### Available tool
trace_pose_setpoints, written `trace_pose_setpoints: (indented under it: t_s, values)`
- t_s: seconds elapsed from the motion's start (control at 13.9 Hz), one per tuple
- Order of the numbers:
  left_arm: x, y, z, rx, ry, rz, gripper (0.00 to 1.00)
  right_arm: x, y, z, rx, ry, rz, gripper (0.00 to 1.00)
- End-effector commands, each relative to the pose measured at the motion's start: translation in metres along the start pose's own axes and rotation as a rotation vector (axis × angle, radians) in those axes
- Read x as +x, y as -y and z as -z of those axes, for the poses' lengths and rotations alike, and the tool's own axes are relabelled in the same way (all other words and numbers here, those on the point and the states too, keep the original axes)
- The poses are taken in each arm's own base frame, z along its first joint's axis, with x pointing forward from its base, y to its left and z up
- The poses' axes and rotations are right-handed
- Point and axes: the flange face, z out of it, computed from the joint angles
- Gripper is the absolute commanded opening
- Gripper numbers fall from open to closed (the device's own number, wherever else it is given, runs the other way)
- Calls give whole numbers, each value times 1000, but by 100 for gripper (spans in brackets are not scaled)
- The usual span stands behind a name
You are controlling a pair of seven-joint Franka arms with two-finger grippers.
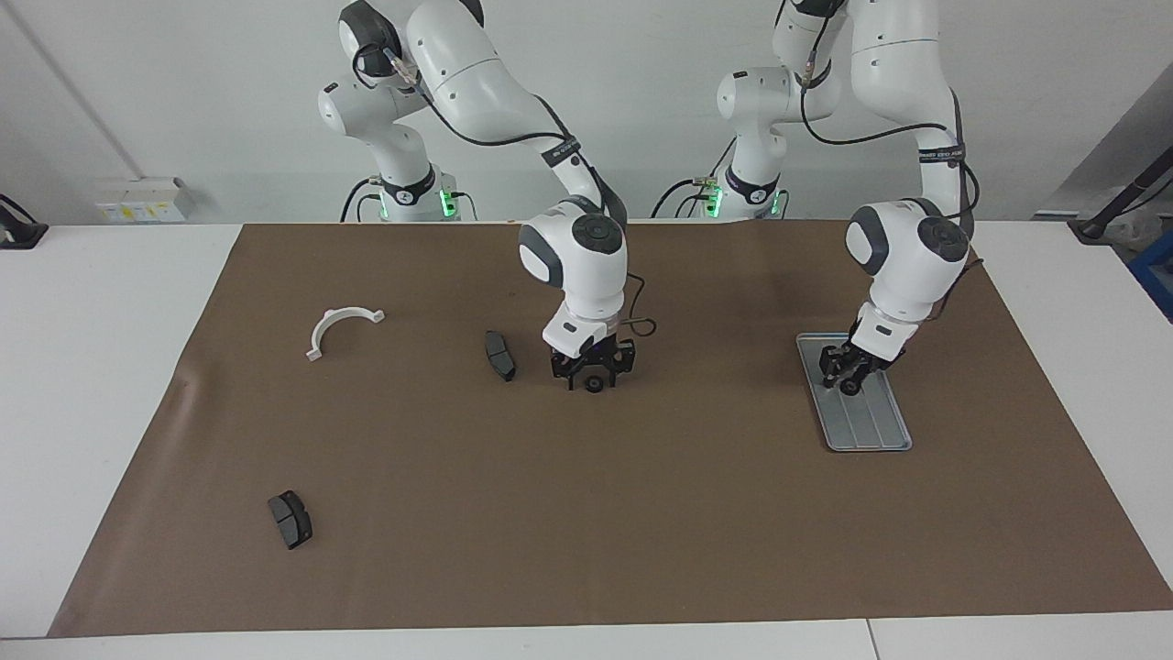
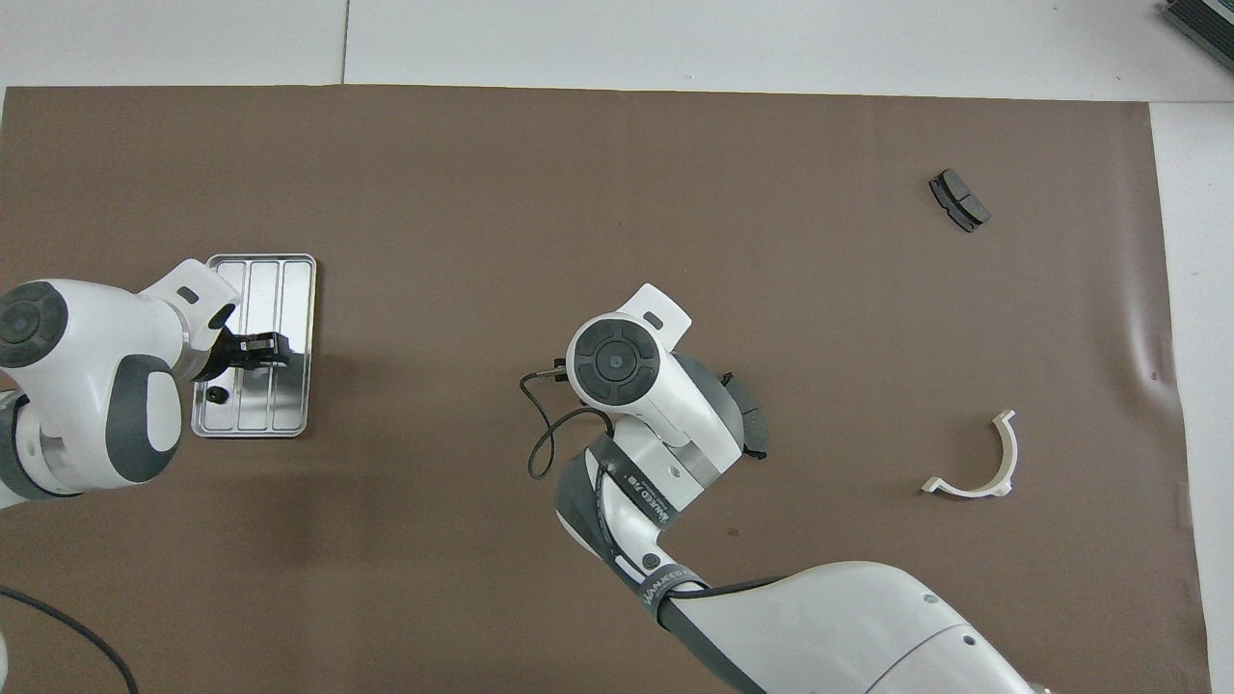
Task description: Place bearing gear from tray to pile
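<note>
Lettering appears only on the dark band point(image 2: 648, 496) around the right arm's forearm, near its wrist, and on a second band point(image 2: 675, 581) lower on the same arm in the overhead view; both are too small to read with certainty. No other text, number or sign is legible.

A plain white wall point(image 1: 183, 101) rises past the robots' end of a white table point(image 1: 92, 385). A large brown mat point(image 1: 586, 513) covers most of the tabletop, leaving white margins at both ends and along the edge farthest from the robots. A pale socket box point(image 1: 142, 200) sits low on the wall. The light is even and soft, with faint shadows on the mat.
</note>
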Motion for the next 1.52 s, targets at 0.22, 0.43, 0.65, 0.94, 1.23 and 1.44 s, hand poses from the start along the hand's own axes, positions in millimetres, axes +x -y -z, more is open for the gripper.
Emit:
trace_pose_setpoints:
  t_s: [0.22,0.43,0.65,0.94,1.23,1.44]
  values:
    - [-1,3,-8,-5,-27,8,41,-6,0,1,-21,14,27,59]
    - [0,4,-7,-5,-33,8,32,-5,-1,1,-20,14,26,10]
    - [1,4,-7,-5,-35,5,17,-4,0,2,-15,14,20,0]
    - [5,4,-5,-5,-39,2,0,12,-16,33,-17,17,-1,0]
    - [35,-15,32,-16,-24,-2,0,53,-132,120,-10,26,-10,0]
    - [41,-77,62,-26,15,76,0,74,-235,142,1,55,38,0]
